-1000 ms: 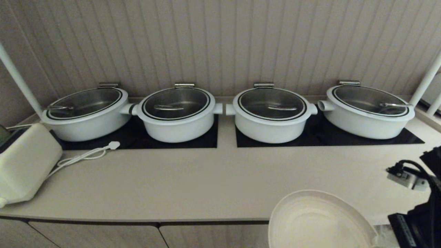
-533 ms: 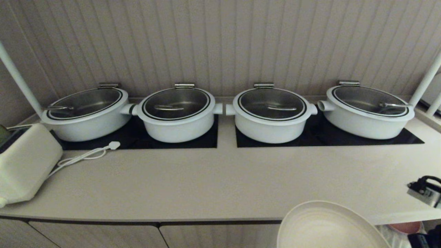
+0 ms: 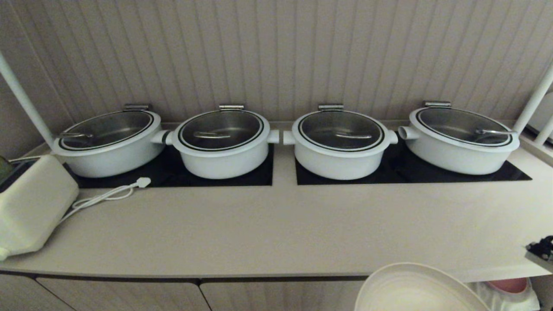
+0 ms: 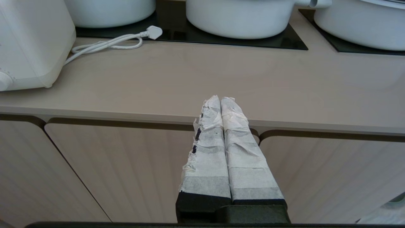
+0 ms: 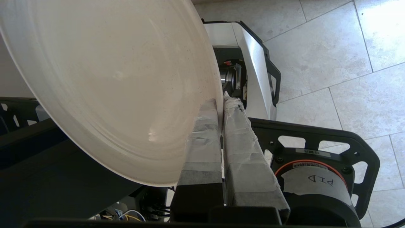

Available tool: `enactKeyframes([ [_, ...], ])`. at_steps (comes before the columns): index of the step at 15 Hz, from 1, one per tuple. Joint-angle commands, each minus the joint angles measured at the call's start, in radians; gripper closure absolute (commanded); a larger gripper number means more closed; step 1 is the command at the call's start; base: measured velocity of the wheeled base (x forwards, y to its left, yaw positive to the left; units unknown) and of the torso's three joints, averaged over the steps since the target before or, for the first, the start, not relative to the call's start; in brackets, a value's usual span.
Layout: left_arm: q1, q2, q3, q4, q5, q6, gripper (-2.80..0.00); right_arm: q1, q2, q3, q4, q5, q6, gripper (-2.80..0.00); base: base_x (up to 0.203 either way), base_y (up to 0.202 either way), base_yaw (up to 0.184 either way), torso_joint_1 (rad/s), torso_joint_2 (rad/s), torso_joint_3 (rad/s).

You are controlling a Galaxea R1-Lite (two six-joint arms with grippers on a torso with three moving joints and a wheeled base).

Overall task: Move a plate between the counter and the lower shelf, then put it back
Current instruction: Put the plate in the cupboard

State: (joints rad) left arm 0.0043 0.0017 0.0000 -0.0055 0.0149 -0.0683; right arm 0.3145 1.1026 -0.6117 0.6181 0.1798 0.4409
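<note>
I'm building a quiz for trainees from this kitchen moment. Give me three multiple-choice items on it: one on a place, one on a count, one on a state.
1. Where is the plate?
A. flat on the counter, in the middle
B. off the counter, before its front edge
C. on top of a pot

2. How many lidded white pots stand on the counter?
A. two
B. three
C. four

3. How does the right gripper stand?
A. jaws shut on the plate's rim
B. jaws wide open, holding nothing
C. jaws shut on a pot lid

Answers: 1 B, the head view shows the plate below the counter's front edge. 2 C, four pots stand in a row on the black panels. 3 A, the right wrist view shows both taped jaws pinching the rim.
</note>
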Motion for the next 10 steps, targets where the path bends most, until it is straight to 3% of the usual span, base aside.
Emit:
enactKeyframes([
  [1, 0.0, 0.0, 0.0, -0.001, 0.0, -0.001, 0.0, 0.0, -0.021, 0.018, 0.0, 0.001, 0.009, 0.0, 0.0, 0.0, 0.0, 0.0, 0.0, 0.0],
  [10, 0.0, 0.0, 0.0, -0.001, 0.0, -0.001, 0.0, 0.0, -0.084, 0.075, 0.009, 0.001, 0.045, 0.0, 0.0, 0.0, 0.0, 0.0, 0.0, 0.0],
])
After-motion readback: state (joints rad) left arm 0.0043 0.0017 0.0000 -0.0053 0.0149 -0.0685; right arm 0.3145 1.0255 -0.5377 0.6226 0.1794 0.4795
